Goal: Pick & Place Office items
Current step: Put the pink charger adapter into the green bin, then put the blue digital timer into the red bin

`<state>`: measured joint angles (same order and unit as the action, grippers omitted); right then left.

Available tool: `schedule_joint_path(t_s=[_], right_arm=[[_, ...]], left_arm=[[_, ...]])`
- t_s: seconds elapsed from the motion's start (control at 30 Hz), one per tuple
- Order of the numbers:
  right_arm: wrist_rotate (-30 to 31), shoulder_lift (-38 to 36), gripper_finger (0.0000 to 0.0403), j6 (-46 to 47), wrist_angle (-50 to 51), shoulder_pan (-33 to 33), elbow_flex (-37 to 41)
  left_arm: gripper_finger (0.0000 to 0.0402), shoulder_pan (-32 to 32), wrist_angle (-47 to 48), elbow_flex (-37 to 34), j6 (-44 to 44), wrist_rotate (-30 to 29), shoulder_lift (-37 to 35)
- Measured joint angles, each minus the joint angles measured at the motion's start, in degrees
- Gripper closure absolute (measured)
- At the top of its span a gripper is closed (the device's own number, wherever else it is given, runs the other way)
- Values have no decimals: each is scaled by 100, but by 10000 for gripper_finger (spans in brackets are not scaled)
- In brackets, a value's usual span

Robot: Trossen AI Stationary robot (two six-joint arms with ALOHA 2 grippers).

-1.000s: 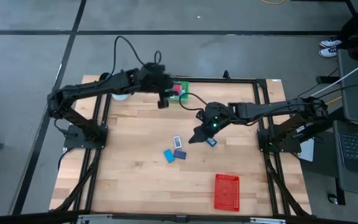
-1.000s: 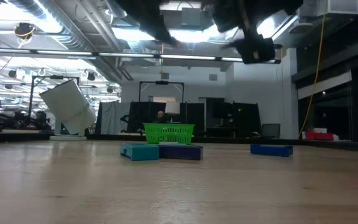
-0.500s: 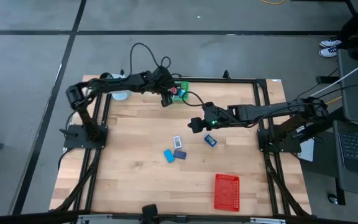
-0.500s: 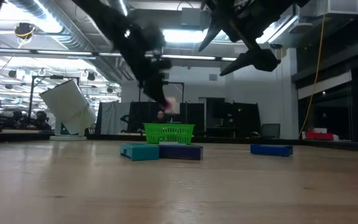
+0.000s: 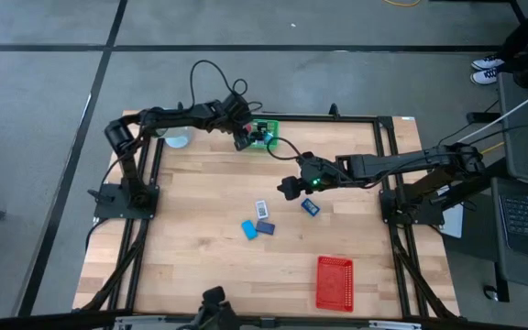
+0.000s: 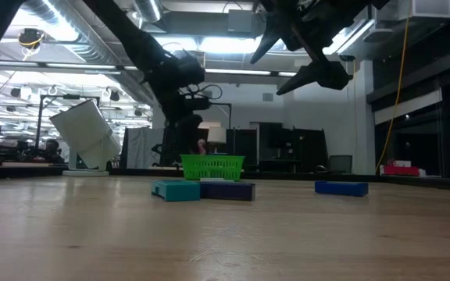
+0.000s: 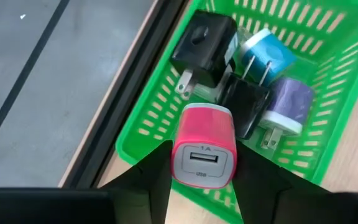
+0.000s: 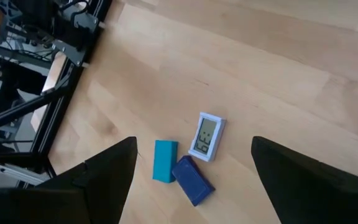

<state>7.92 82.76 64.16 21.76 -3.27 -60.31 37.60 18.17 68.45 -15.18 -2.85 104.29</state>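
My left gripper is shut on a pink-and-white USB charger just above the green mesh tray, which holds two black chargers, a blue-white one and a purple-white one. In the high view this gripper is at the table's far edge. My right gripper hangs open and empty above mid-table, above and beside a white-blue display piece, a teal block and a dark blue block that lie flat on the wood. Another dark blue piece lies to the right. My left gripper pinches the pink charger by its two opposite sides between its two fingers. The white face with the USB port faces back at the wrist. The charger hangs clear above the tray's rim, its far end slanting down toward the chargers inside.
A red mesh tray lies near the table's front right. A white-blue mug stands at the far left by the left arm. The black frame rail runs along the table's edges. Bare wood lies at the front left.
My left gripper has come down with the pink charger toward the green tray while its arm has folded back toward the far left. My right gripper has gone a little toward the far edge, away from the lone dark blue piece.
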Motion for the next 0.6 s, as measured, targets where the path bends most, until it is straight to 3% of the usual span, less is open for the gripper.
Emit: schedule_joint_path(t_s=[0.37, 0.5, 0.6], right_arm=[[-49, 0, 81, -291, -4, 59, 0], [-131, 0, 81, -317, -3, 81, 0], [-126, 0, 81, -342, 28, 81, 0]], left_arm=[[157, -43, -12, 7, 4, 54, -131], [139, -70, 273, 186, 517, 85, -146], [138, -147, 474, 464, 992, 510, -290]])
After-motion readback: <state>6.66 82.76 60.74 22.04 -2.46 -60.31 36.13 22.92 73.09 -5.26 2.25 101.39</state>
